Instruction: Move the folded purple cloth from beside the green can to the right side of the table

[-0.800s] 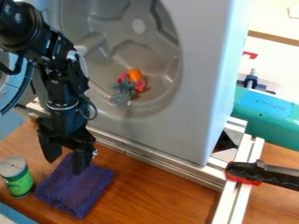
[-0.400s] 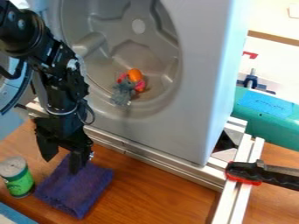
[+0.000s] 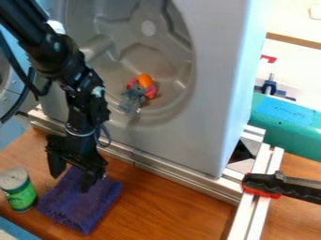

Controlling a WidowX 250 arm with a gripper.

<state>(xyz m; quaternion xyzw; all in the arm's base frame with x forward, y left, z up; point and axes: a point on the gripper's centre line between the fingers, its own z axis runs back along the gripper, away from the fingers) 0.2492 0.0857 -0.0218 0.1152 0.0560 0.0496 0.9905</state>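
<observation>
The gripper (image 3: 71,180) hangs at the lower left, its two fingers spread apart over the upper part of a folded purple cloth (image 3: 81,201). One fingertip overlaps the cloth; whether it touches cannot be told. Left of the cloth stands a green can with a grey lid (image 3: 19,191). Inside the grey drum (image 3: 169,61) lie a small grey plush toy (image 3: 132,98) and an orange object (image 3: 145,80) with pink parts beside it.
Metal rails (image 3: 169,169) run along the base of the grey housing. A black and red clamp (image 3: 270,185) grips the rail at the right. Behind it is a teal container (image 3: 288,131). A blue edge (image 3: 16,230) shows at the lower left corner.
The gripper has shifted slightly right and down over the cloth, after a small move left. The upper arm has swung right and lower. Cloth, can and toys have stayed put.
</observation>
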